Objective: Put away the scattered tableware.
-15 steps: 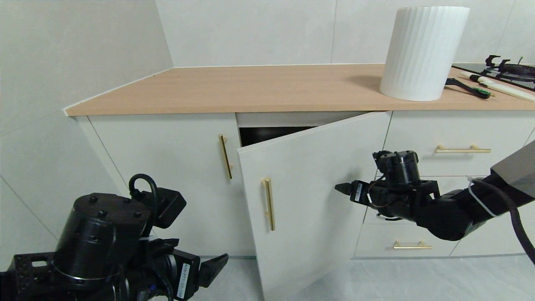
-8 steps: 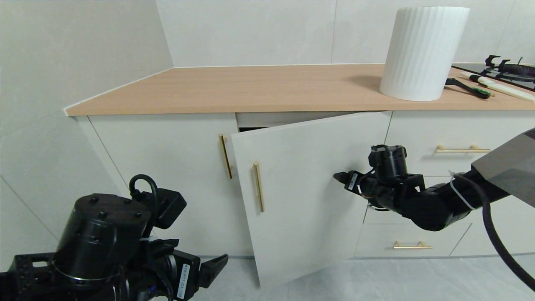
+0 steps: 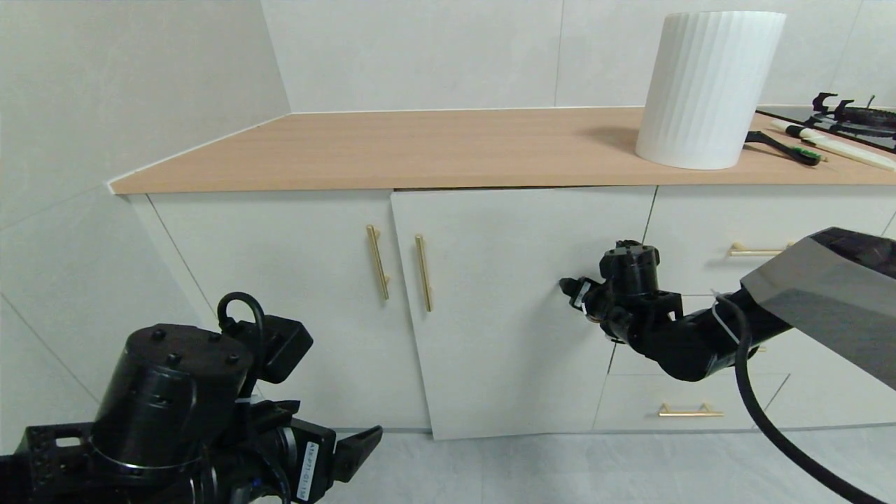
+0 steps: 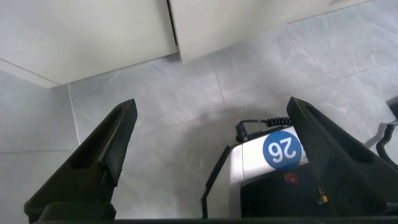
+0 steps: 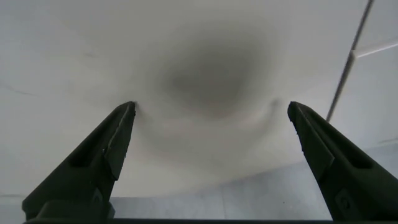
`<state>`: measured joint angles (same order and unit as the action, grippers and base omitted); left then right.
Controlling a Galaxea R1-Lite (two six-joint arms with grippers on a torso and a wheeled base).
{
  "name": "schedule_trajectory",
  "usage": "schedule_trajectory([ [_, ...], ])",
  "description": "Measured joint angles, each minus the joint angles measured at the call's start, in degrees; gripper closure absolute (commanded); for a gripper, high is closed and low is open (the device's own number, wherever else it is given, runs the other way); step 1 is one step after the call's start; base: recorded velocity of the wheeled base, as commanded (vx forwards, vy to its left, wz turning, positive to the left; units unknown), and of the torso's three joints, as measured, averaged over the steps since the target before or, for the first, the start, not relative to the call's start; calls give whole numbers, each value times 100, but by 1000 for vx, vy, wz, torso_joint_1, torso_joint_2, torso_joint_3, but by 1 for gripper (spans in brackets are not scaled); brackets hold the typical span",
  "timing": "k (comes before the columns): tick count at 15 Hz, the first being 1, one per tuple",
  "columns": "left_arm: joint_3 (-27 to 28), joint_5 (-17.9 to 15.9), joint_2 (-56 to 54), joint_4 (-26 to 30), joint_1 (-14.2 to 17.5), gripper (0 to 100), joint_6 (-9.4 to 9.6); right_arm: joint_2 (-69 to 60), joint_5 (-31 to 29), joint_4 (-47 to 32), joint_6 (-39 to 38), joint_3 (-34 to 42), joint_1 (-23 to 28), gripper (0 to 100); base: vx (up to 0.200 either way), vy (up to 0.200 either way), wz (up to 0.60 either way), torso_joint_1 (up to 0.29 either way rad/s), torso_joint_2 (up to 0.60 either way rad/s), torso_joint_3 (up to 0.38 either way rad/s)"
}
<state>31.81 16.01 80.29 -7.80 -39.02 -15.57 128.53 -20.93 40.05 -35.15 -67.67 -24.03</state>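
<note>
Jaws spread and empty on both arms: right jaws tips-on at the nearly shut cabinet door [image 3: 518, 308], left jaws low over the floor [image 4: 186, 93]; utensils [image 3: 787, 148] lie on the counter [image 3: 420, 147] beside the ribbed container [image 3: 707, 91], long axes slanting toward the hob [image 3: 850, 115], up-right of the nearer right jaws.

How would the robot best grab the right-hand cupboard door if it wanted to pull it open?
By the upright gold bar handle near that door's left edge. Come straight from the front with the right pincer straddling the bar: it is slim, vertical and seems to stand off the flat panel.
</note>
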Motion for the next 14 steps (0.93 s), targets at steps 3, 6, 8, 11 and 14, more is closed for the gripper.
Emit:
schedule_trajectory([
  [3,2,0,2,1,0,0,2,152,-195,-4,0,-157,9,0,0,0,0,0,0,0],
  [6,2,-2,4,1,0,0,2,268,-312,-15,1,-280,18,0,0,0,0,0,0,0],
  [8,2,-2,4,0,0,0,2,249,-293,-4,-7,-250,24,0,0,0,0,0,0,0],
  [11,0,0,0,0,-2,0,2,99,200,-17,-11,30,2,0,0,0,0,0,0,0],
  [14,5,5,-11,0,0,0,2,-717,2036,-50,143,1268,-56,0,0,0,0,0,0,0],
])
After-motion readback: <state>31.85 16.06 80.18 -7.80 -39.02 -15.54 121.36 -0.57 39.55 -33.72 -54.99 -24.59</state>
